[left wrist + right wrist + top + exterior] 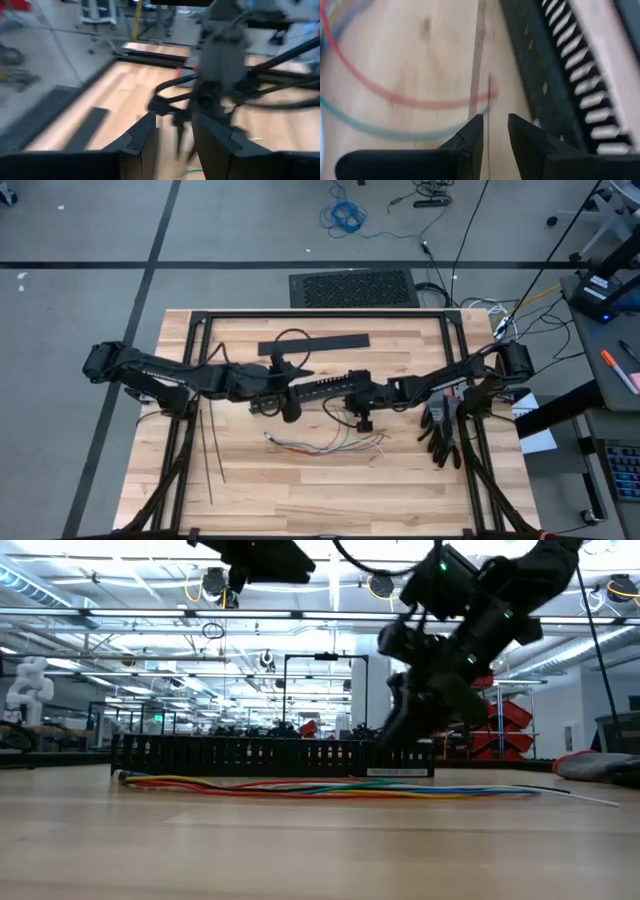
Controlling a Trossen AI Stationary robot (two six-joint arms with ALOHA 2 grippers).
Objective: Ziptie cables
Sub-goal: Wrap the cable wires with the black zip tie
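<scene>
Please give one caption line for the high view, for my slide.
Both arms meet over the black slotted duct; wire bundle and zipties lie untouched on the table.

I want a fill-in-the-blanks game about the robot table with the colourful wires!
1. The cables lie loose on the wooden ____.
2. The zipties lie on the same side as the ____ arm.
3. The right tool hangs just over the table with ____ held between its fingers.
4. The long black slotted duct sits ____ the cables in the low view.

Missing words: table; left; nothing; behind
</scene>
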